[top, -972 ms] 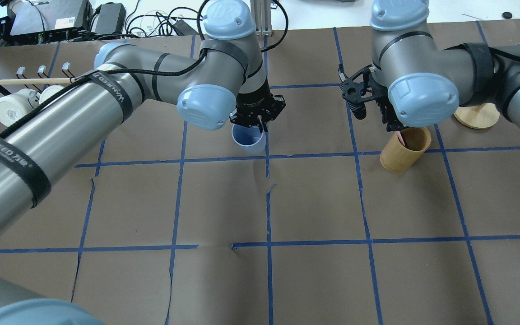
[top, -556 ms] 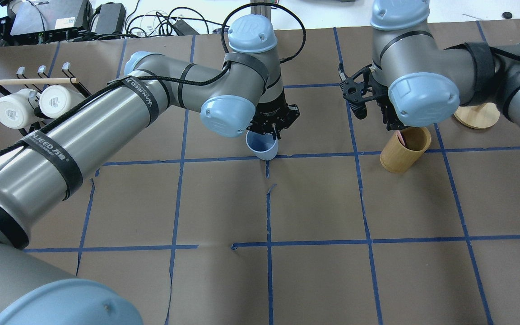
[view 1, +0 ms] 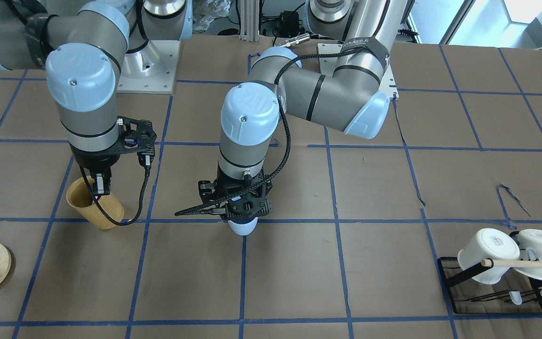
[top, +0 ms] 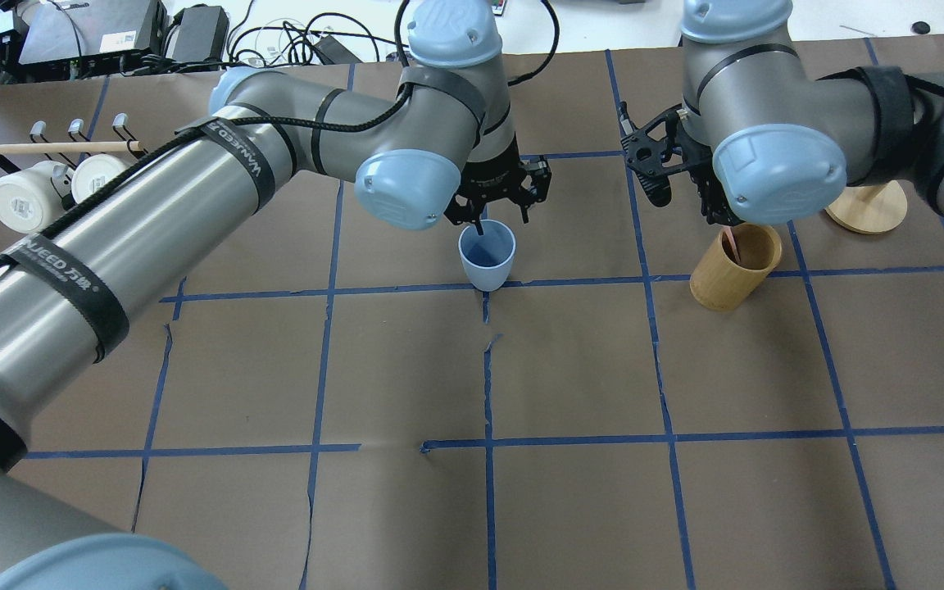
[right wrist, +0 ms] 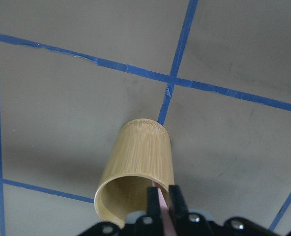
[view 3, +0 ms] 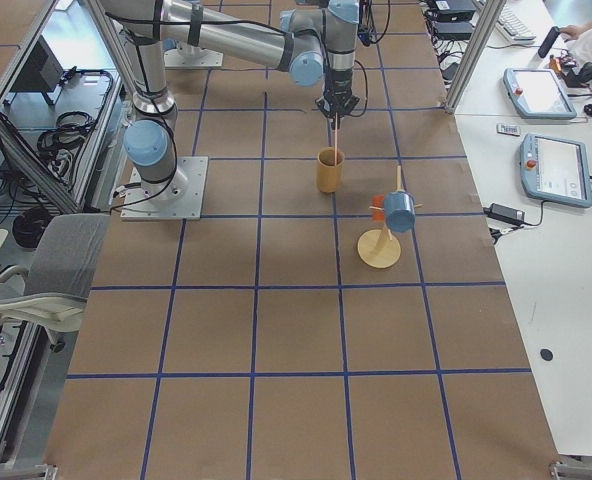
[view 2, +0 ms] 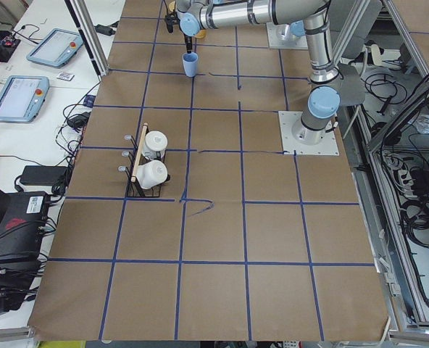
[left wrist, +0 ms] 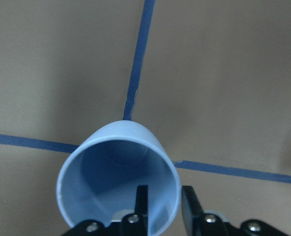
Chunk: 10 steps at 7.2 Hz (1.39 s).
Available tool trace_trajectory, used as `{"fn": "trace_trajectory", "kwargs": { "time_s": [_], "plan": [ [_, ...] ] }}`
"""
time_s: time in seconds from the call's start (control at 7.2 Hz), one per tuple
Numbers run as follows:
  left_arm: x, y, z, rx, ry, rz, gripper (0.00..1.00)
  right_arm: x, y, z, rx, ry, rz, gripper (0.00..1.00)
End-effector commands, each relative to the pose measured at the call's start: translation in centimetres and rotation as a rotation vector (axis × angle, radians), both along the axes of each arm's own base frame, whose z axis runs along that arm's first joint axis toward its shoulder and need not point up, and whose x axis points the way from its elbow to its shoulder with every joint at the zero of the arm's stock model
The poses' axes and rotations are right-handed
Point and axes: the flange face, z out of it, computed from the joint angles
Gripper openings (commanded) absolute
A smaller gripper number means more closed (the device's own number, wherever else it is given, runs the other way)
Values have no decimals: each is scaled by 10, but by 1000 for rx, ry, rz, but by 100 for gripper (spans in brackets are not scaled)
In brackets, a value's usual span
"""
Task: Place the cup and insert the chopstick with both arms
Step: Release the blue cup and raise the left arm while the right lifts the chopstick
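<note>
— Left gripper (left wrist: 164, 195): what state, pls?
— Jaws are a bit apart, astride the near wall of the cup (top: 487, 260). One finger (left wrist: 142, 204) is inside and does not touch the wall. The other is outside, v. close to it. So I judge there is no real grip. The cup stands upright on the table (top: 406, 369), just by a crossing of the blue tape lines (top: 406, 288), approx. mid-table.
— And the right gripper?
— Right gripper (right wrist: 163, 192) is closed on the chopstick (right wrist: 161, 214), pinching its upper part. The lower end is down in the wooden cup (right wrist: 138, 162), which stands well apart from the blue one, on the robot's right side.
— So which step?
— "Place cup" looks done, or nearly. Next, I think, the left arm must go straight up w/o catching the rim, else the cup can tip. Then the right arm lifts the stick fully clear of the wooden cup, carries it over and lowers it into the blue mouth. The mouth is narrow, so alignment matters.
— Containers?
— Blue cup: empty, only the finger dips in. Wooden cup: the stick; the rest of its inside I cannot see well. Two white mugs (view 1: 487, 256) hang on a rack (view 1: 452, 273) at the robot's left. Their insides are not visible.
</note>
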Motion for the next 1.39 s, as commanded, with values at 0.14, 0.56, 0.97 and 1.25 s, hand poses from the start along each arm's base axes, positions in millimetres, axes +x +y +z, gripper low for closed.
{"fn": "trace_trajectory", "kwargs": {
  "time_s": [0.14, 0.56, 0.97, 1.25],
  "plan": [
    [69, 13, 111, 0, -11, -57, 100, 3, 1, 71, -139, -60, -43, 4],
    [161, 84, 194, 115, -105, -171, 94, 12, 2, 151, -183, -137, -332, 2],
    [227, 94, 213, 3, -99, -240, 96, 42, 20, 177, -63, -356, -710, 5],
    [232, 79, 203, -162, -111, -205, 100, 99, 24, 177, -88, -453, -896, 6]
  ]
}}
